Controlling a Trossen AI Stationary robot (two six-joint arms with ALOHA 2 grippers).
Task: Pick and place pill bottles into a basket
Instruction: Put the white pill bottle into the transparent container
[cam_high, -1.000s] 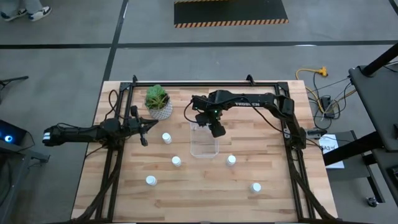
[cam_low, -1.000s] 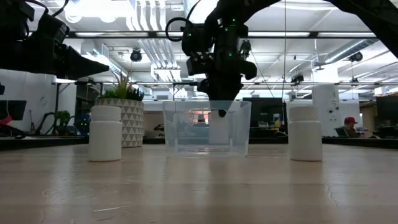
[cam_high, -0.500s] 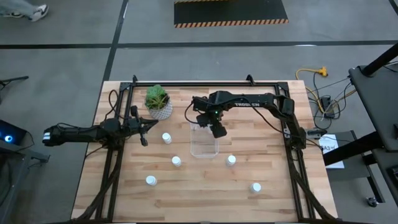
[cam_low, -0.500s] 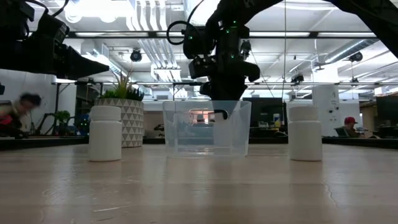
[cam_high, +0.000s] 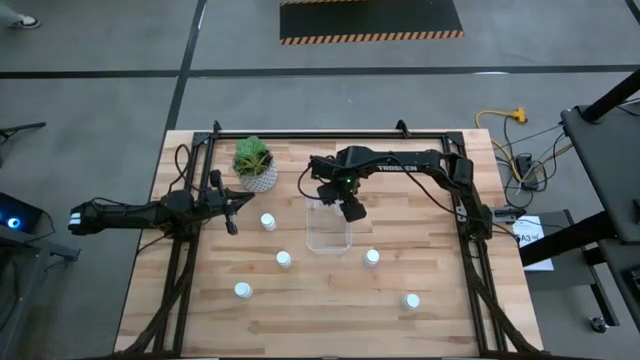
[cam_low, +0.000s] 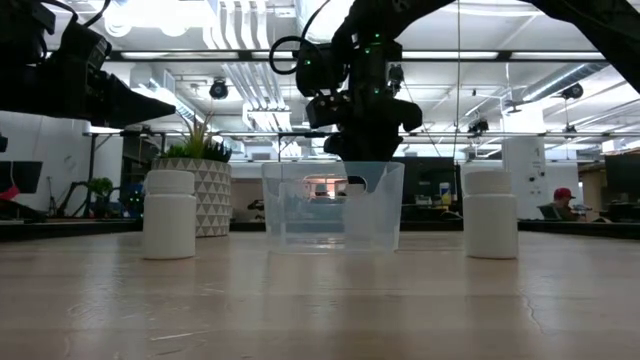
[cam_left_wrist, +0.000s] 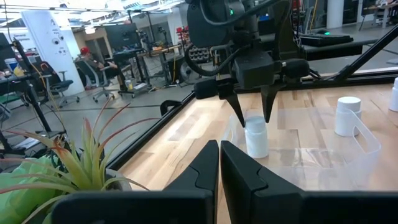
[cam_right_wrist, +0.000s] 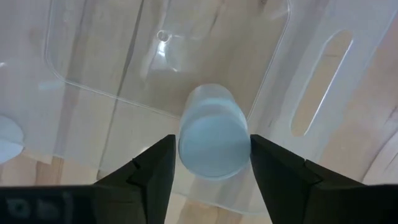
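**Front row.** Two bottles are standing nearest the table's front edge, a front-left bottle (cam_high: 243, 290) and a front-right bottle (cam_high: 411, 300), well apart, with bare wood around each.

**Second row.** A middle-left bottle (cam_high: 284, 259) and a middle-right bottle (cam_high: 372, 257) are standing upright on either side of the basket's near end, neither touching it.

**Basket** (cam_high: 309, 236). It is sitting mid-table, long axis running front to back. One basket bottle (cam_left_wrist: 256, 138) is standing upright inside, toward the far end.

**Right gripper** (cam_left_wrist: 251, 117). It is hanging over that far end with its fingers spread and pointing down, their tips level with the cap and gripping nothing. Judgement: the drop looks done. A straight lift is looking safest, since a sideways start risks clipping the cap or the low clear wall.

**Open room.** Judgement: the middle-right bottle is offering the shortest clear path, with nothing between it and the basket.

**Back-left bottle** (cam_high: 268, 222). It is standing just beside the left gripper (cam_high: 232, 208), which is waiting with fingers pressed together, holding nothing.

**Potted plant** (cam_high: 254, 163). It is crowding the far-left corner.
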